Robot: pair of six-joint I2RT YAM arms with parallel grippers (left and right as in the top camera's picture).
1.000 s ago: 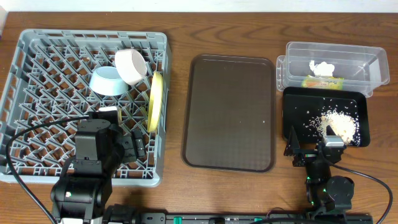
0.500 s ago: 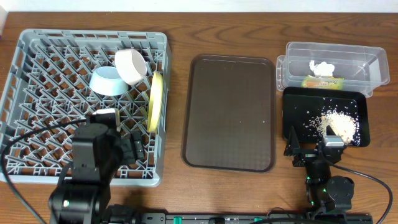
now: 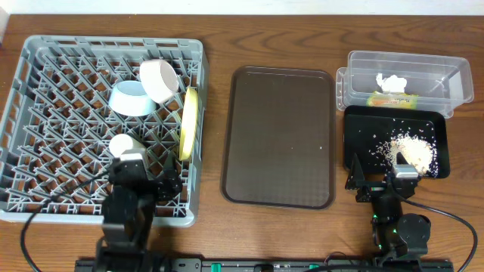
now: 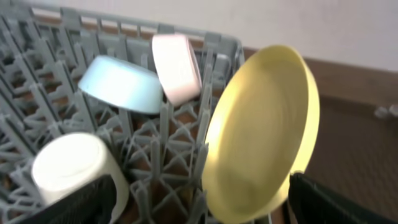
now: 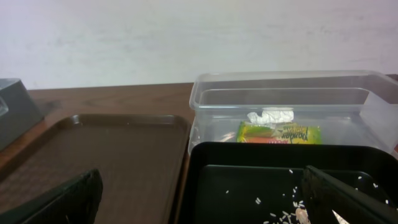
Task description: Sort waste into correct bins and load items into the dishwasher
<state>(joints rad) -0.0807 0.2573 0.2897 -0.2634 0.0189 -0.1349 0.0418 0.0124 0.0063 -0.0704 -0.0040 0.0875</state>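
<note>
The grey dishwasher rack [image 3: 45, 91] holds a light blue bowl [image 3: 128, 99], a white bowl [image 3: 159, 80], a yellow plate [image 3: 188, 123] on edge and a small white cup [image 3: 121, 143] upside down. My left gripper [image 3: 147, 175] hangs open over the rack's near part; the cup [image 4: 71, 168] sits by its left finger and the plate [image 4: 261, 130] by its right, neither held. The clear tub [image 3: 446, 79] contains the wrapper [image 5: 280, 132] and napkin [image 5: 270, 116]. Rice scraps [image 3: 412, 151] lie in the black tray [image 3: 359, 125]. My right gripper [image 3: 376, 181] stands open at that tray's near edge.
A dark brown serving tray [image 3: 280, 136] lies between the rack and the bins, bare apart from a few specks. The wooden table [image 3: 219, 45] shows around everything. A pale wall [image 5: 186, 37] rises behind the table.
My left wrist has turned, uncovering the white cup in the rack. The right arm has not moved.
</note>
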